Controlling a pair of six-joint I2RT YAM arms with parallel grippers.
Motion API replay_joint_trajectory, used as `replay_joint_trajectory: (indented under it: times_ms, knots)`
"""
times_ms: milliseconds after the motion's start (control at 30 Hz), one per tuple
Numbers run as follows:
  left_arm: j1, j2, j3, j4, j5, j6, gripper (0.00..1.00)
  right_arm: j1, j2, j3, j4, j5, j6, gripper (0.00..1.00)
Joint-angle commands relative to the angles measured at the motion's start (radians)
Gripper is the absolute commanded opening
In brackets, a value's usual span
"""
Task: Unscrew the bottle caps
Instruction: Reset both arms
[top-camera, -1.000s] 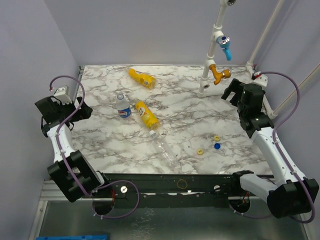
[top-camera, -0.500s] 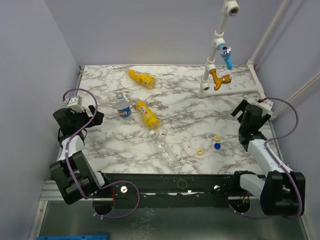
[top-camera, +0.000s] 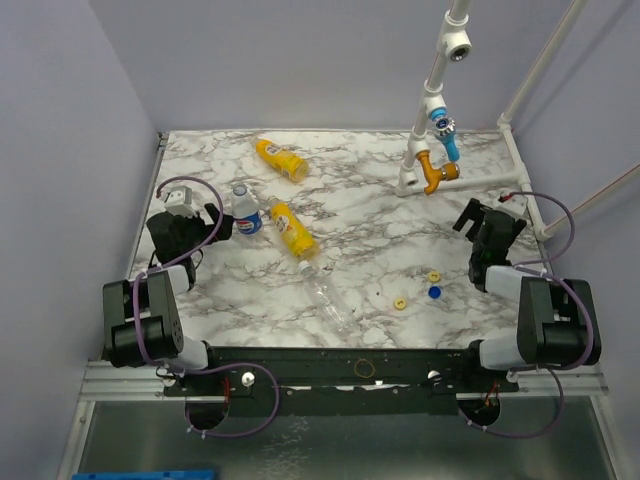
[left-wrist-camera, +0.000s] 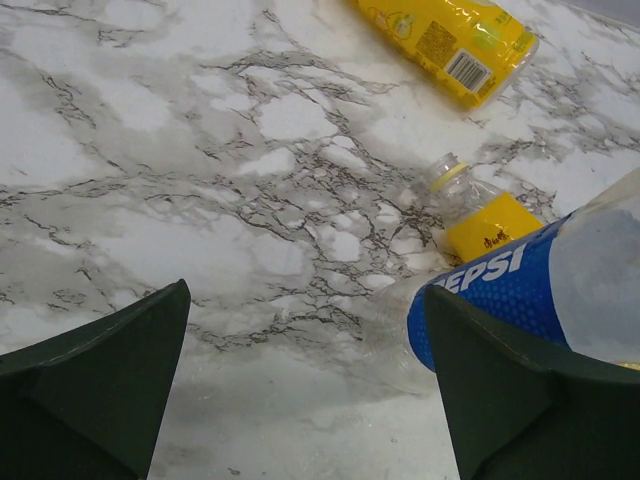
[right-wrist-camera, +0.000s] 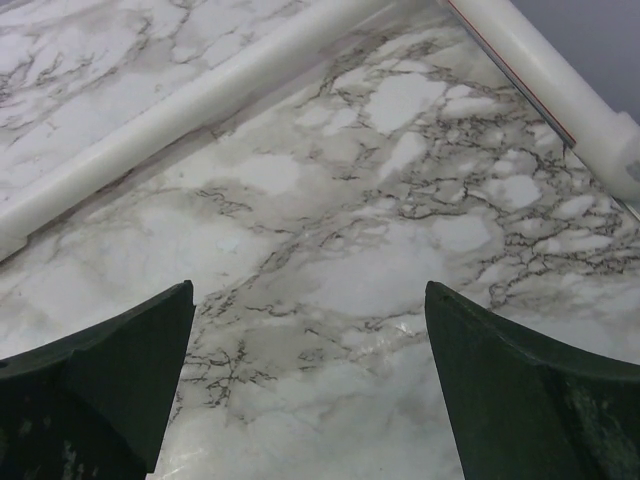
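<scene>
The left arm has folded down from its raised pose. Its left gripper (left-wrist-camera: 307, 300) now sits low just left of the upright clear plastic bottle with the blue Pepsi label (top-camera: 241, 212), jaws spread wide around nothing. Beside that bottle, to its right, lie two yellow-orange plastic bottles (top-camera: 282, 158) (top-camera: 294, 229) and a plain clear plastic bottle (top-camera: 325, 292). Well to its right, two yellow ribbed screw caps (top-camera: 399, 303) (top-camera: 434, 276) and one blue ribbed screw cap (top-camera: 434, 292) lie loose on the marble table (top-camera: 380, 230). Farthest right, the right gripper (right-wrist-camera: 310, 290) has tucked back too, spread and empty. To me the unscrewing looks finished and both arms are parking.
</scene>
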Motion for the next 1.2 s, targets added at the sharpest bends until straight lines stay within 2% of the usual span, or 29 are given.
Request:
replay_joint_trajectory:
  times_ms: [0, 233, 300, 367, 467, 533, 600, 667, 733, 800, 867, 1000, 1167]
  knots:
    - [-0.010, 0.043, -0.020, 0.189, -0.055, -0.007, 0.99, -0.003, 0.041, 0.022, 0.159, -0.105, -0.100, 1.00]
    - [-0.028, 0.130, -0.029, 0.254, -0.082, 0.024, 0.99, -0.004, 0.134, -0.024, 0.308, -0.180, -0.123, 1.00]
    - [-0.035, 0.161, -0.063, 0.336, -0.079, 0.033, 0.99, -0.004, 0.161, -0.029, 0.331, -0.185, -0.122, 1.00]
    - [-0.045, 0.190, -0.093, 0.431, -0.090, 0.024, 0.99, -0.005, 0.202, -0.057, 0.424, -0.182, -0.129, 1.00]
    - [-0.067, 0.172, -0.106, 0.418, -0.121, 0.051, 0.99, -0.004, 0.180, -0.108, 0.476, -0.196, -0.127, 1.00]
    - [-0.074, 0.159, -0.176, 0.532, -0.139, 0.056, 0.99, -0.005, 0.180, -0.143, 0.539, -0.221, -0.137, 1.00]
    - [-0.087, 0.176, -0.271, 0.714, -0.217, 0.054, 0.99, -0.005, 0.203, -0.158, 0.583, -0.232, -0.144, 1.00]
    - [-0.086, 0.307, -0.336, 1.000, -0.239, 0.034, 0.99, -0.004, 0.222, -0.172, 0.629, -0.241, -0.152, 1.00]
    - [-0.102, 0.227, -0.299, 0.808, -0.246, 0.057, 0.99, -0.005, 0.231, -0.159, 0.610, -0.244, -0.147, 1.00]
    - [-0.111, 0.250, -0.244, 0.746, -0.239, 0.055, 0.99, -0.011, 0.225, -0.159, 0.607, -0.251, -0.147, 1.00]
    - [-0.113, 0.222, -0.186, 0.592, -0.226, 0.073, 0.99, -0.013, 0.214, -0.149, 0.569, -0.260, -0.140, 1.00]
    - [-0.117, 0.230, -0.176, 0.592, -0.222, 0.074, 0.99, -0.069, 0.203, -0.103, 0.451, -0.408, -0.139, 1.00]
    - [-0.117, 0.230, -0.192, 0.622, -0.269, 0.055, 0.99, -0.082, 0.187, -0.082, 0.387, -0.436, -0.137, 1.00]
